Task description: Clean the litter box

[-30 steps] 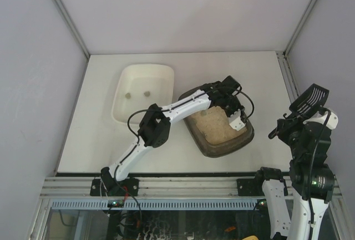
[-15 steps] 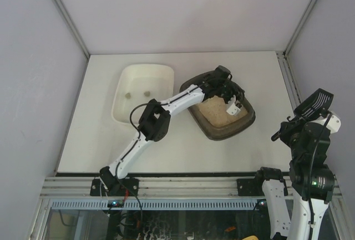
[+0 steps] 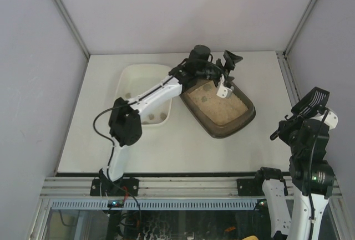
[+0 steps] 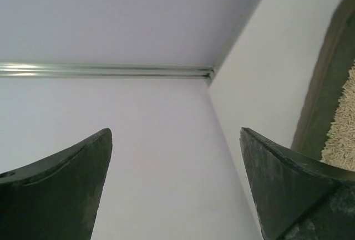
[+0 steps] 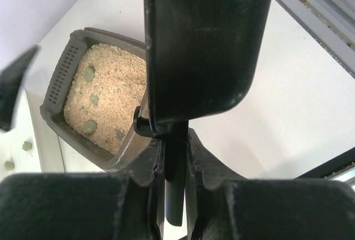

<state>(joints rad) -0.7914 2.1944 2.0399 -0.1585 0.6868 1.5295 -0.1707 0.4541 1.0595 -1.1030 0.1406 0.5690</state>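
Observation:
The litter box (image 3: pixel 214 131), a dark grey-brown tray holding beige litter, lies flat right of the table's centre. Greenish clumps (image 5: pixel 89 73) sit in the litter, and the box's slotted wall (image 5: pixel 60 82) shows in the right wrist view. My left gripper (image 3: pixel 228 67) hangs open over the box's far end with nothing in it. In the left wrist view its jaws (image 4: pixel 175 134) stand wide against the wall, the box rim (image 4: pixel 327 85) at the right. My right gripper (image 3: pixel 294 126) is shut on the handle of a black slotted scoop (image 3: pixel 310 100), held off to the right, clear of the box.
A white tray (image 3: pixel 123 76) sits left of the litter box, partly under the left arm, with small clumps (image 5: pixel 26 146) in it. Enclosure walls stand on three sides. A metal rail runs along the near edge.
My left gripper went from shut at the litter box's right rim to wide open, and the arm swung toward the back. The box shifted farther back. The right arm barely moved.

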